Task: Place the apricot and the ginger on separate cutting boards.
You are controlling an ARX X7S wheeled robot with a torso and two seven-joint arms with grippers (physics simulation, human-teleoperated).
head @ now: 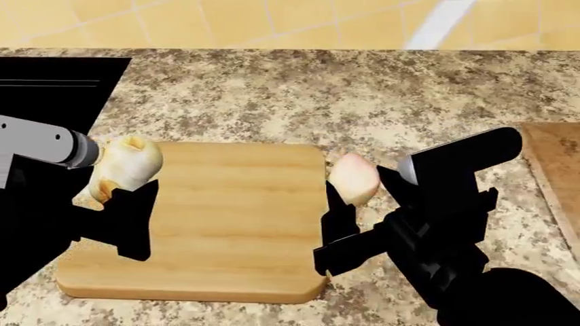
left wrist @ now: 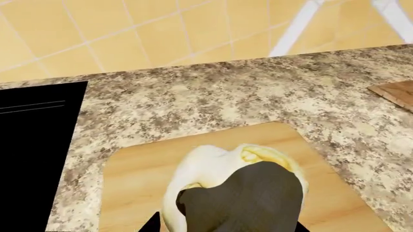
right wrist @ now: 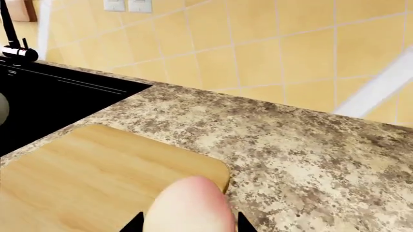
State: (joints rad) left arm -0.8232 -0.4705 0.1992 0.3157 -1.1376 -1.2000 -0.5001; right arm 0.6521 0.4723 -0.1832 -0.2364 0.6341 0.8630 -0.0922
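Your ginger (head: 122, 166), a knobby cream lump with yellowish nubs, sits pinched in your left gripper (head: 118, 197) above the left edge of the smooth blond cutting board (head: 227, 217). Your apricot (head: 354, 178), smooth and pink-blushed, is clamped in your right gripper (head: 354, 204) just off that board's right edge, over speckled granite counter (head: 363, 102). The dark board (head: 553, 163) lies at far right.

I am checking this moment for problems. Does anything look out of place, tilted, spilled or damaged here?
Nothing stands out. The left gripper holds the ginger over the left edge of the light cutting board, and the right gripper holds the apricot just past its right edge. The dark cutting board lies flat on the countertop.
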